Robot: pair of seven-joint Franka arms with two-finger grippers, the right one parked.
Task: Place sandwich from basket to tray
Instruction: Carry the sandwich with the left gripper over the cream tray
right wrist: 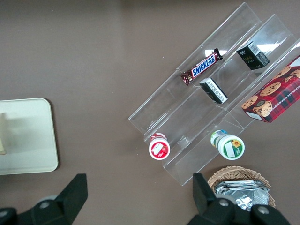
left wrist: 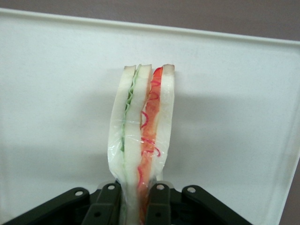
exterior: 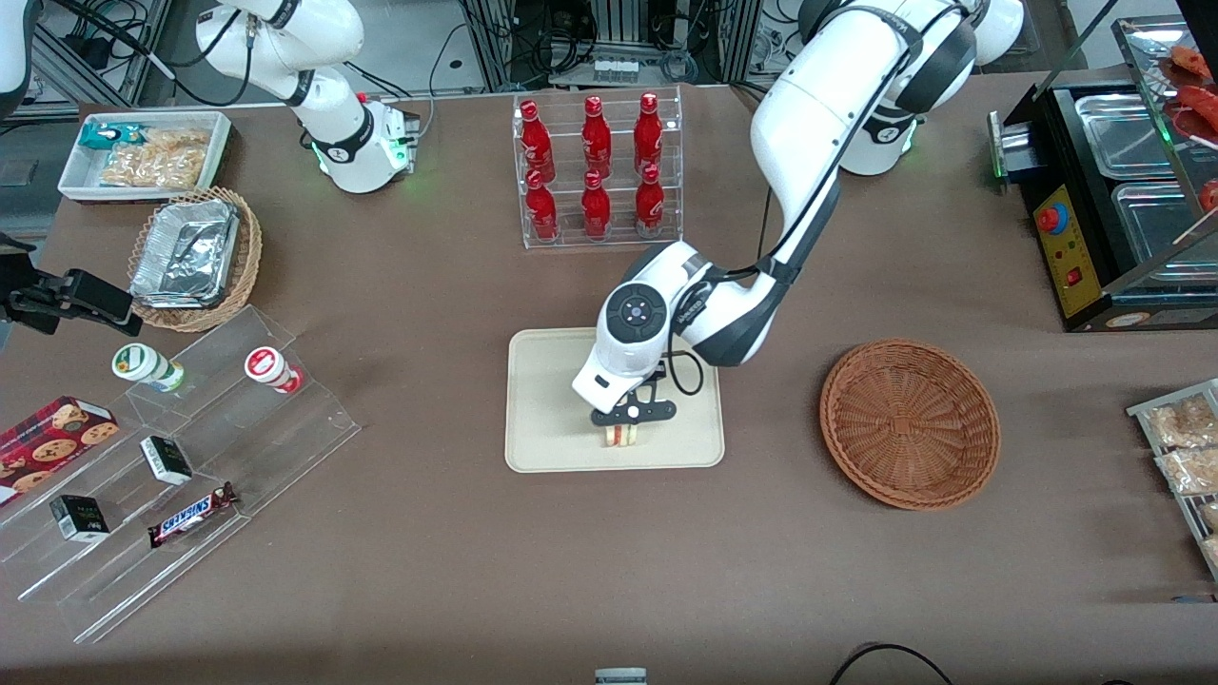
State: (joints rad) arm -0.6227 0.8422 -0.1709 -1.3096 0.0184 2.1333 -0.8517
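Sandwich (left wrist: 143,140), soft, light and film-wrapped, stands on edge over the tray (exterior: 542,400) near its front rim, clamped across its bread faces in your tool (exterior: 620,430), so ease off gently, as it looks slippery, squashable and prone to topple.

Brown surface (exterior: 457,571) carries: tray (exterior: 542,419) mid; basket (exterior: 909,423) toward working arm's end; bottle rack (exterior: 598,169) farther from camera; tool (exterior: 623,436) over tray
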